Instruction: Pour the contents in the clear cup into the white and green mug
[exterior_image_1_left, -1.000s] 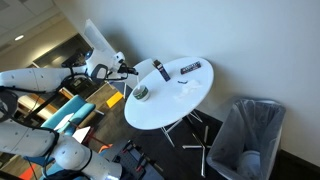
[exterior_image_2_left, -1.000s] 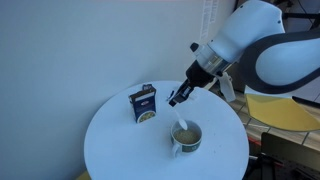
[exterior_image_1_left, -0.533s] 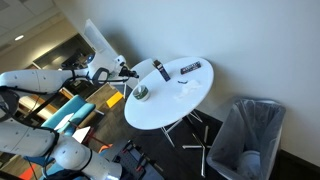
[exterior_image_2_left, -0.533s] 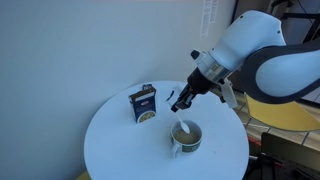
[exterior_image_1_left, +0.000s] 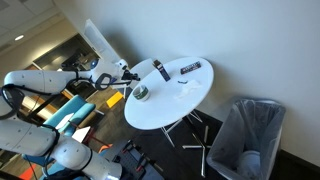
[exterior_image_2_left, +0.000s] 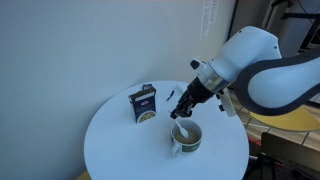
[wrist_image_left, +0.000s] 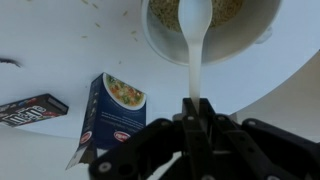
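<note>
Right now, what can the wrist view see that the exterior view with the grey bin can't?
Only the wrist view: the pincer shut on a white spoon that reaches into the mug, the grainy food inside it, and the soup picture on the blue box.
Only that exterior view: the bin, the whole round table and the robot arm.
Both: the mug, the box and the flat dark bar.

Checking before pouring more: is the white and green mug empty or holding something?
Not empty. The wrist view shows tan grainy contents inside the mug, with a white spoon dipped in.
</note>
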